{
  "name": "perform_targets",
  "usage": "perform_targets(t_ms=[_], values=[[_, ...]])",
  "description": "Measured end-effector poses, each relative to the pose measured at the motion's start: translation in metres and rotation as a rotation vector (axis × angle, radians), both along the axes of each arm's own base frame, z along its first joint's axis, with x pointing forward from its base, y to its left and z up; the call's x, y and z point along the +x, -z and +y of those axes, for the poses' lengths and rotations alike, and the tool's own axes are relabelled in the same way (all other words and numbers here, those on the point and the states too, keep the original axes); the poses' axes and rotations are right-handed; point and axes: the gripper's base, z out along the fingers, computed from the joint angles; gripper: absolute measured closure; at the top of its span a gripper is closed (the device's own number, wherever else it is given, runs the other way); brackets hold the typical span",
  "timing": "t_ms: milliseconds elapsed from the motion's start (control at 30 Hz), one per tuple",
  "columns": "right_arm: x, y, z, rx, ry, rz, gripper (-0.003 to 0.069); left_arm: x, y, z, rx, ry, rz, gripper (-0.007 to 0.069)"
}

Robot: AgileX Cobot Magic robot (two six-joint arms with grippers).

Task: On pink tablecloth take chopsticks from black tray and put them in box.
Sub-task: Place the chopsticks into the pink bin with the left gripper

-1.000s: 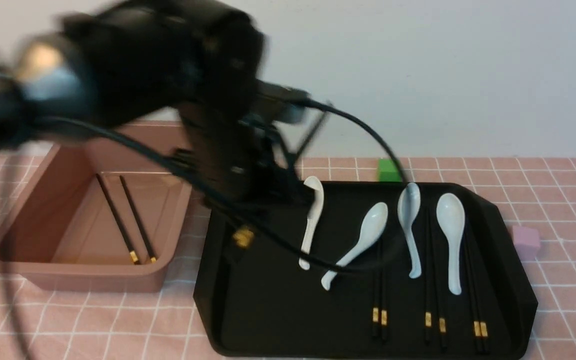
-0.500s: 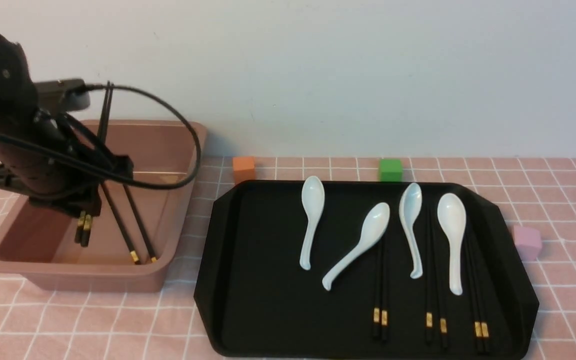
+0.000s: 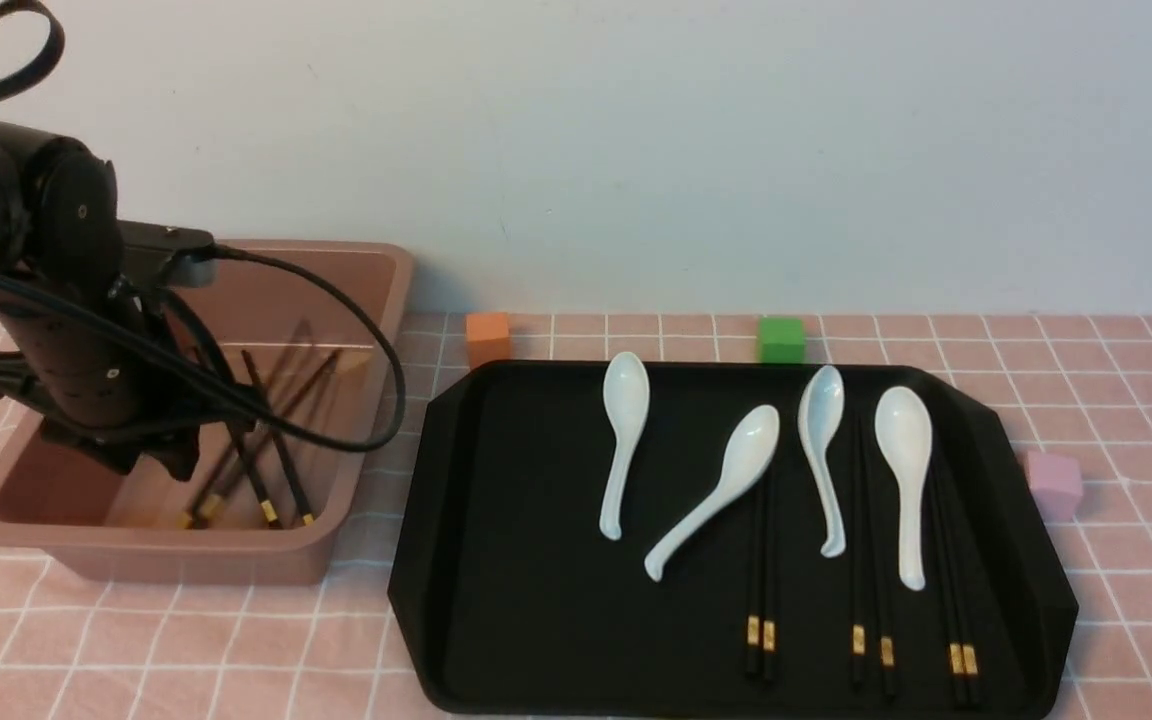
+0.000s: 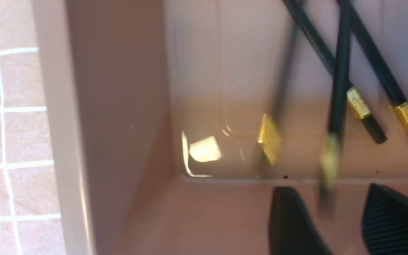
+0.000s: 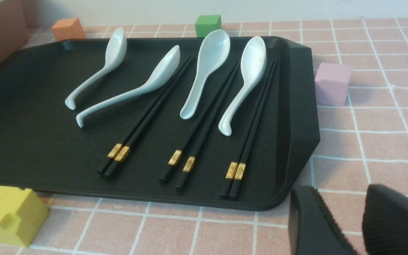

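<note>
While the pink tablecloth [image 3: 1136, 620] carries the black tray [image 3: 516, 600] with the box [image 3: 196, 560] at its left, four white spoons [image 3: 623, 440] lie among three pairs of chopsticks [image 3: 758, 580] on the tray. More pairs lie crossed in the box. Left arm [image 3: 66, 340] reaches down into the box, jaws parted, empty; right jaws parted, empty.

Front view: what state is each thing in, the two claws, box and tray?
left gripper: open, empty, inside the box.
right gripper: open, empty.
box: holds two chopstick pairs, one blurred.
black tray: holds three chopstick pairs, four white spoons.
</note>
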Motion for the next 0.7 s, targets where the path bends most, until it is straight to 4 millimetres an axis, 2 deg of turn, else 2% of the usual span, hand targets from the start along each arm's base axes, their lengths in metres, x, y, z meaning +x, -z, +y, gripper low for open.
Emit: perform_targets(t_ms=[67,133,233,267,333,367,400,433,467,500,533,567,600,667,700], values=[[0.000,0.000,0.000,0.000,0.000,0.000,0.0419,-0.004,-0.007,0.000,-0.019,-0.035,-0.015,0.0246],[0.000,0.000,0.000,0.000,0.000,0.000,0.0419,-0.008,-0.017,0.000,-0.036,-0.051,-0.037,0.0238],[0.000,0.000,0.000,0.000,0.000,0.000,0.0419,-0.028,-0.055,-0.001,-0.102,-0.077,-0.130,0.0284],[0.000,0.000,0.000,0.000,0.000,0.000,0.0419,-0.029,-0.058,-0.001,-0.108,-0.077,-0.137,0.0291],[0.000,0.000,0.000,0.000,0.000,0.000,0.0419,-0.055,-0.097,-0.002,-0.179,-0.079,-0.253,0.0415],[0.000,0.000,0.000,0.000,0.000,0.000,0.0419,-0.059,-0.103,-0.002,-0.190,-0.076,-0.273,0.0438],[0.000,0.000,0.000,0.000,0.000,0.000,0.0419,-0.074,-0.120,-0.003,-0.220,-0.062,-0.337,0.0512],[0.000,0.000,0.000,0.000,0.000,0.000,0.0419,-0.079,-0.125,-0.003,-0.230,-0.056,-0.357,0.0536],[0.000,0.000,0.000,0.000,0.000,0.000,0.0419,-0.098,-0.139,-0.003,-0.264,-0.031,-0.428,0.0618],[0.000,0.000,0.000,0.000,0.000,0.000,0.0419,-0.118,-0.150,-0.003,-0.289,-0.004,-0.503,0.0638],[0.000,0.000,0.000,0.000,0.000,0.000,0.0419,-0.127,-0.150,-0.003,-0.306,0.004,-0.523,0.0638],[0.000,0.000,0.000,0.000,0.000,0.000,0.0419,-0.144,-0.155,-0.003,-0.326,0.024,-0.585,0.0638],[0.000,0.000,0.000,0.000,0.000,0.000,0.0419,-0.150,-0.155,-0.003,-0.336,0.026,-0.596,0.0638],[0.000,0.000,0.000,0.000,0.000,0.000,0.0419,-0.190,-0.146,-0.002,-0.383,0.056,-0.714,0.0638],[0.000,0.000,0.000,0.000,0.000,0.000,0.0419,-0.198,-0.138,-0.002,-0.398,0.056,-0.721,0.0638]])
